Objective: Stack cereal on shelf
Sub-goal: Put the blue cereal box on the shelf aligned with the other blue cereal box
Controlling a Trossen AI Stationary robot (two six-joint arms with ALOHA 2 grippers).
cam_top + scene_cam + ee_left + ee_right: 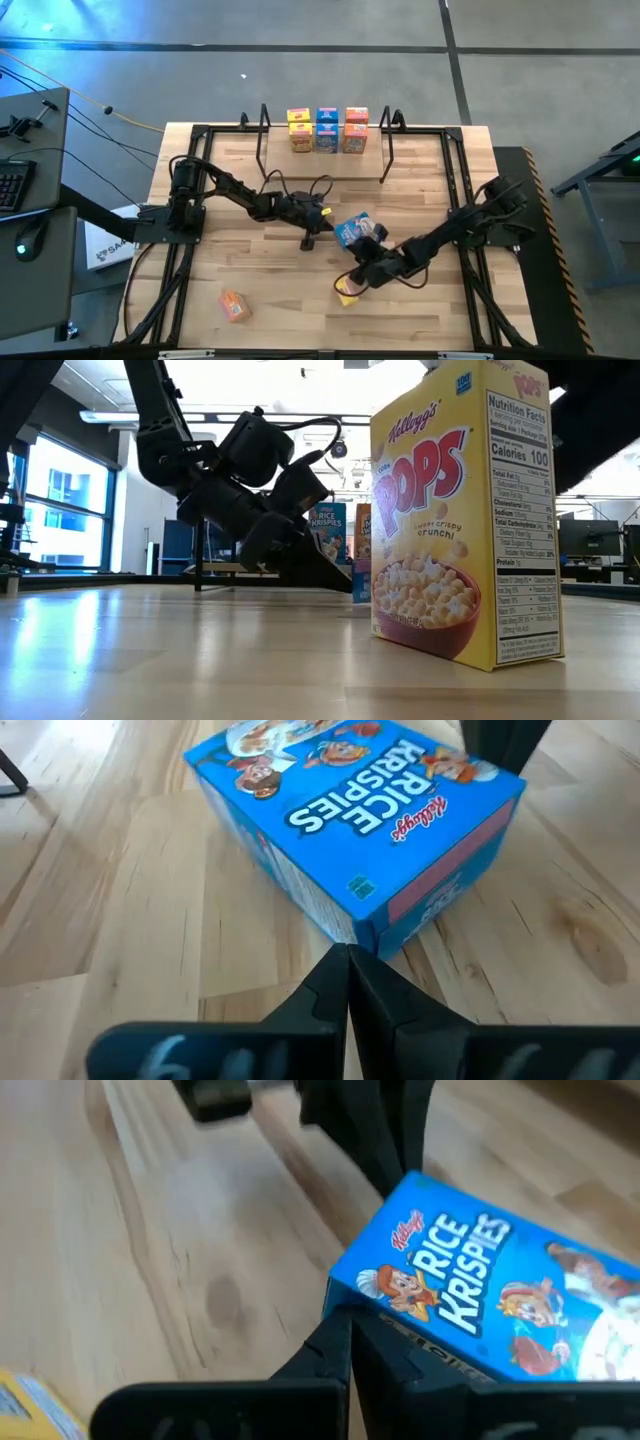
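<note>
Both grippers are pressed together against the blue box (353, 229), left gripper (348, 958) and right gripper (350, 1325) on opposite sides; nudge evenly, then spread one to pinch it.

Yellow box (28, 1405) cut by edge; blue shelf box (299, 130) print readable.

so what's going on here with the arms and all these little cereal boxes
Both arms are working on one blue cereal box lying flat mid-table. The left gripper and the right gripper are both shut, tips pressed against the box from opposite sides, nudging rather than gripping. Six boxes already sit on the shelf at the back. An orange box and a yellow box wait on the table.
</note>
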